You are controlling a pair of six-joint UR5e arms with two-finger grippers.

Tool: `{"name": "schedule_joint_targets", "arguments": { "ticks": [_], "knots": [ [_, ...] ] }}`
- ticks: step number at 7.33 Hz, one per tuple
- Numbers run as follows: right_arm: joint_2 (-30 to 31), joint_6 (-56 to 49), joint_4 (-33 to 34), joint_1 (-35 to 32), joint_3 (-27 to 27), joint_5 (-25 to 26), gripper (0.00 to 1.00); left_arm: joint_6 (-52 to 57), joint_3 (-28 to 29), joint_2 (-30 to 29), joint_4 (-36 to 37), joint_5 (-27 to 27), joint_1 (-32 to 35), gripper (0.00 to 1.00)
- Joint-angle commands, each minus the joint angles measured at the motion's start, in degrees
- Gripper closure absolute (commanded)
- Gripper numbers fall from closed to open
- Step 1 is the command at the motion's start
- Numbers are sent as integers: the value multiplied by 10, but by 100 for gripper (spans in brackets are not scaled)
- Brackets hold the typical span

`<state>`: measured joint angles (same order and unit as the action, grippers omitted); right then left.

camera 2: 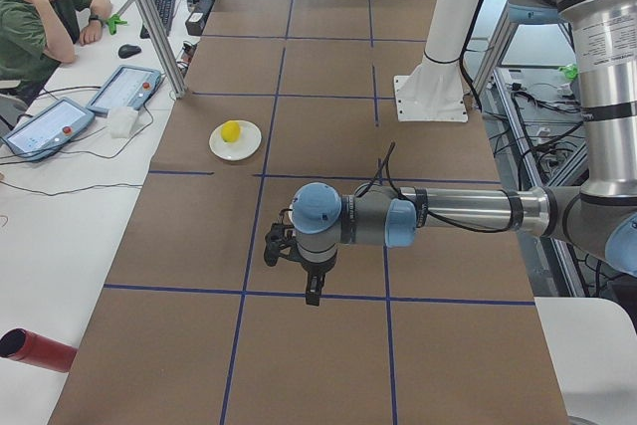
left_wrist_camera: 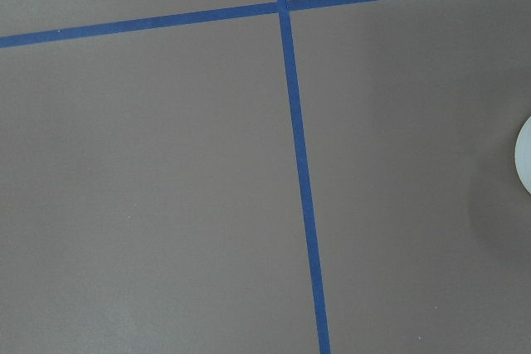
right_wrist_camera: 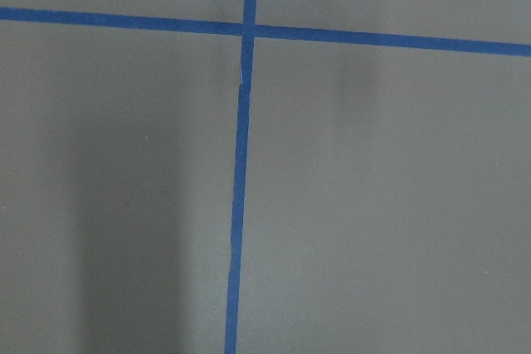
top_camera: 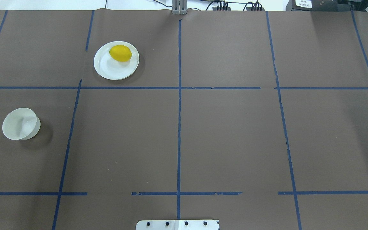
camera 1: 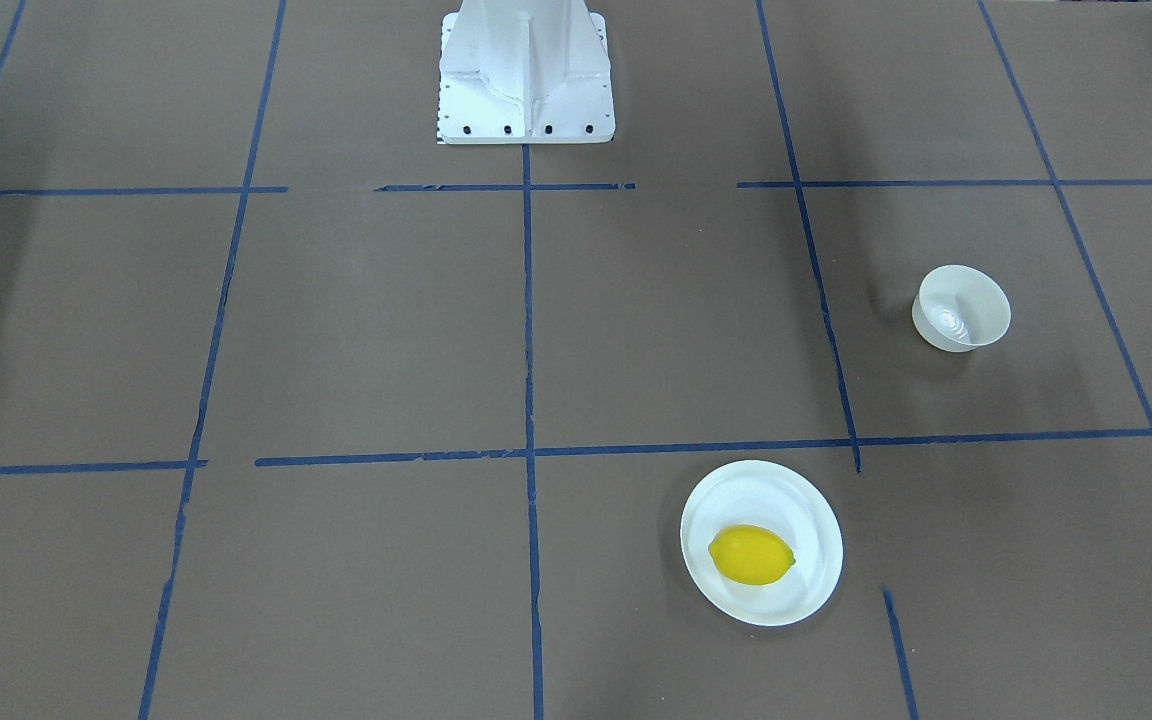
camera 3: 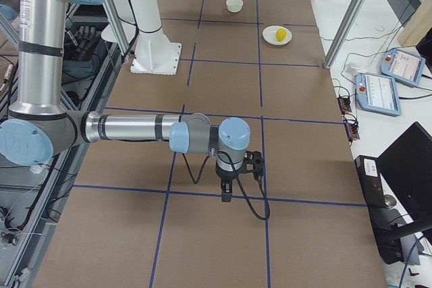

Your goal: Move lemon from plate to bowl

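Lemon: the yellow lemon (camera 1: 752,555) lies on its side in the plate (camera 1: 771,485), toward the plate's far edge from the robot, with its pointed tip toward the robot's left.
Plate: a flat white plate that holds the lemon and nothing else. It sits on the brown table (top_camera: 235,134), on the robot's left half, far from the base and just beyond a line of blue tape (top_camera: 179,127).
Bowl: the small deep white bowl (camera 1: 938,335) stands upright with nothing in it. It is well apart from the plate, nearer the robot and further out to its left.
Between them: a strip of blue tape and bare table separate the bowl from the plate.
Left gripper: the left gripper (camera 2: 312,294) hangs fingers-down from a level arm, above the table near a tape crossing and well short of the plate. It holds nothing. I cannot tell whether the fingers are spread or closed.
Right gripper: the right gripper (camera 3: 226,193) also points down over the tape grid, at the other end of the table from the lemon, and holds nothing. I cannot tell how far its fingers are spread.
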<state>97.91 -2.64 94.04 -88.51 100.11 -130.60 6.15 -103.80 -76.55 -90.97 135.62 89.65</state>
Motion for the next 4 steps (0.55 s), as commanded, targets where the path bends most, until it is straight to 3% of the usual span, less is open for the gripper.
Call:
{"name": "schedule_joint_targets", "arguments": {
  "ticks": [1, 4],
  "knots": [
    [0, 0, 0, 0, 0, 0, 0, 1, 0, 0, -1, 0, 0, 0],
    [0, 0, 0, 0, -1, 0, 0, 4, -4, -4, -10, 2, 0, 0]
  ]
}}
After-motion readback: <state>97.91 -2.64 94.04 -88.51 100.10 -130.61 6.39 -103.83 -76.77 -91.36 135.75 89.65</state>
